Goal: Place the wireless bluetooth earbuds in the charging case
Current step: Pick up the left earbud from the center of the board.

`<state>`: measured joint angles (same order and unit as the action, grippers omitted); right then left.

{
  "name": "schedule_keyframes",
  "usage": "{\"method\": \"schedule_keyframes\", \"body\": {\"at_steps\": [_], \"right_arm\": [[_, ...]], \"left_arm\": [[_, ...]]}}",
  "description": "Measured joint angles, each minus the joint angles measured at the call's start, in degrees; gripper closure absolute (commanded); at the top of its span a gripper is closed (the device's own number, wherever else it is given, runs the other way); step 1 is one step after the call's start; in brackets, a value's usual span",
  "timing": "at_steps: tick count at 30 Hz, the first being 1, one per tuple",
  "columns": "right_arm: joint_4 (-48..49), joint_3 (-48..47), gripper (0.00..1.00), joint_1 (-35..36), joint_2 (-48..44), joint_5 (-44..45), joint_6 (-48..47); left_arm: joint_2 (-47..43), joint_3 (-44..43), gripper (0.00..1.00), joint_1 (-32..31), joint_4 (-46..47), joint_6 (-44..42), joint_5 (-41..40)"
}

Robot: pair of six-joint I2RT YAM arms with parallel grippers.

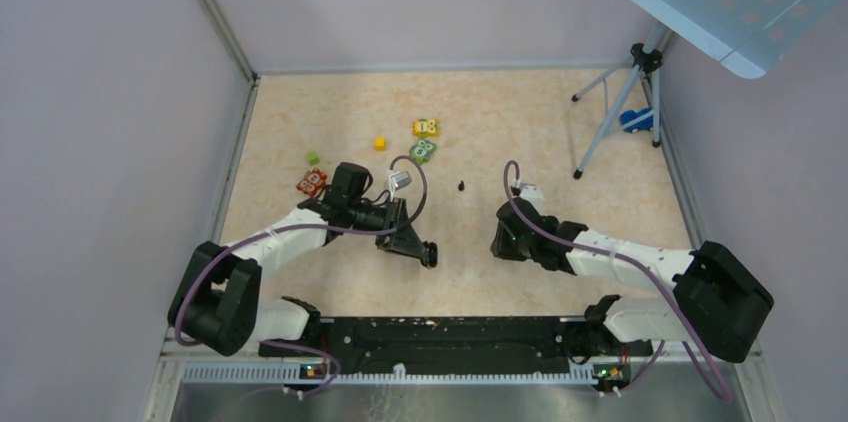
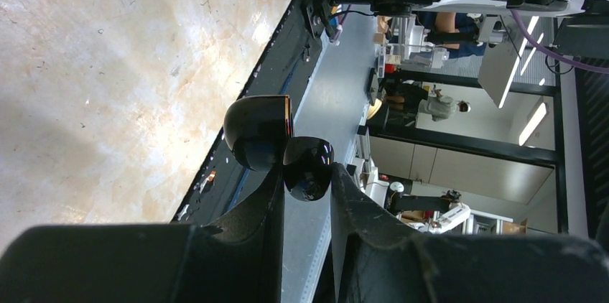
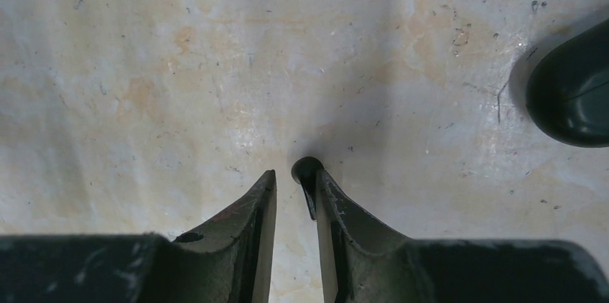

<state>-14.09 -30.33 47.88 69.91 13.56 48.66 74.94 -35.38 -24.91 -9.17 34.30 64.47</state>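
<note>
Left jaws: clamped on the charging case (image 2: 309, 165), which they hold near the middle of the surface (image 1: 520, 112), toward its near edge
Case state: its lid (image 2: 256, 129) stands swung open beside the base; only the glossy outsides show, so the wells are hidden
Right jaws: a little apart, tips down at the surface just right of the case
First earbud (image 3: 307, 169): sits at the tips of the right jaws, its stem lying along the inner face of one finger, with a visible gap to the other finger; it does not look pinched from both sides, and whether it rests on the surface I cannot tell
Second earbud (image 1: 461, 185): lies alone on the surface, farther back, well apart from both arms and from the case
Toy blocks (image 1: 424, 139): scattered at the back left, clear of the work
Done so far: case picked up and opened, by the look of it
Left to do: both earbuds are outside the case, so neither insertion is made; each must be gripped, carried to the open case and seated
Progress: early, in my judgement
</note>
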Motion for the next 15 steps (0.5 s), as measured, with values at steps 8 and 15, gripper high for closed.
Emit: {"method": "schedule_keyframes", "body": {"at_steps": [8,15], "right_arm": [[1.2,0.0,0.76,1.1,0.0,-2.3,0.0],[2.3,-0.2,0.77,5.5,2.0,-3.4,0.7]], "left_arm": [[0.7,0.0,1.0,0.0,0.0,0.0,0.2],[0.7,0.0,1.0,0.0,0.0,0.0,0.2]]}}
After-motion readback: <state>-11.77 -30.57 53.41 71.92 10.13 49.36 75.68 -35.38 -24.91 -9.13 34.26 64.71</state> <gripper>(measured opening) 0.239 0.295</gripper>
